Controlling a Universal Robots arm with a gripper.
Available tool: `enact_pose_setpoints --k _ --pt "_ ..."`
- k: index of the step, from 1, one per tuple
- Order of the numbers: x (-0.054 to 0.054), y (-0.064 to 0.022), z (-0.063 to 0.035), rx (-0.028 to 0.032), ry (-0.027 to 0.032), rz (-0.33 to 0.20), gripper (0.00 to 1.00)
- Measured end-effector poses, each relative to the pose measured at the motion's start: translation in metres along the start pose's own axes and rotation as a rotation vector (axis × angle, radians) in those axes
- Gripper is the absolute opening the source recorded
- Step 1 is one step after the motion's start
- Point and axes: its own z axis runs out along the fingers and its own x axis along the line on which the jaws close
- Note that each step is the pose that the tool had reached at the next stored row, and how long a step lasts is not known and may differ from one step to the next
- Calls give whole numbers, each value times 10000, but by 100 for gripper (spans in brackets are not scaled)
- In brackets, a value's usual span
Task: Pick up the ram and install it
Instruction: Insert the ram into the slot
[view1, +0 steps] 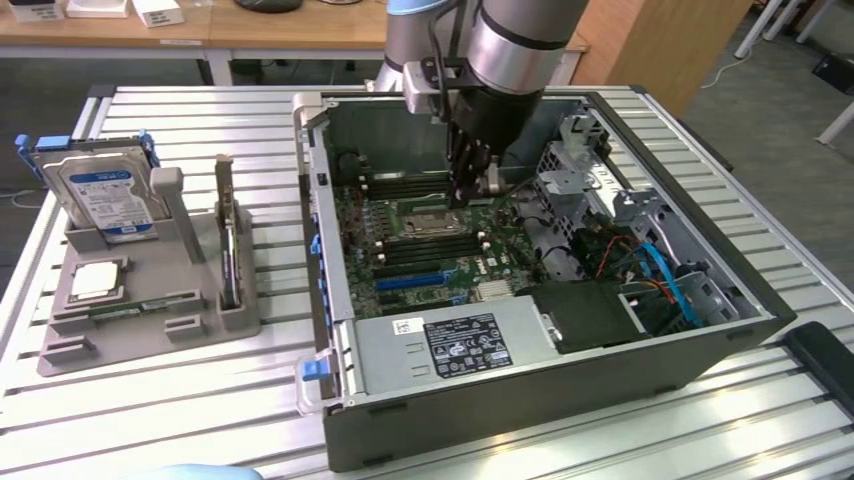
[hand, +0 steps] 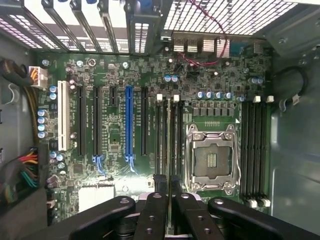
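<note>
- Robot arm: reaches down into the open computer case (view1: 534, 405), which lies on its side on the slatted table (view1: 174, 420).
- Gripper (view1: 474, 185): low over the motherboard (view1: 400, 265), just beside the CPU socket (view1: 424, 222) towards the exterior view's right.
- Jaws, from the wrist view: the gripper (hand: 168, 181) has its two black fingers (hand: 160, 184) clenched almost together, pinching a thin strip seen edge-on.
- Ram (hand: 168, 140): that strip, grasped between the fingers and running parallel to the memory slots (hand: 160, 135) right under it. I cannot tell whether it is seated or just above them.
- Empty CPU socket (hand: 212, 160): next to that bank, with a further bank of slots (hand: 255, 150) on its other side.
- Blue expansion slot (hand: 129, 122): among the black ones, well apart from the ram.
- Grey fixture (view1: 160, 325): on the table at the exterior view's left of the case.
- Second ram stick (view1: 228, 240): standing on edge in the fixture.
- Hard drive (view1: 107, 195): blue-labelled, upright at the fixture's far end.
- CPU chip (view1: 96, 282): square, silver, lying flat in front of the drive.
- Power supply (view1: 454, 345): in the case's near corner.
</note>
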Motion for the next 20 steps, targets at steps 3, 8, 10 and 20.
enact_pose_setpoints --k 3,8,10,20 --pt "6 -2 54 2 -1 0 13" --pt "16 -6 144 5 0 0 13" --pt "20 -8 180 8 0 -1 13" --pt "40 -15 361 26 0 -3 13"
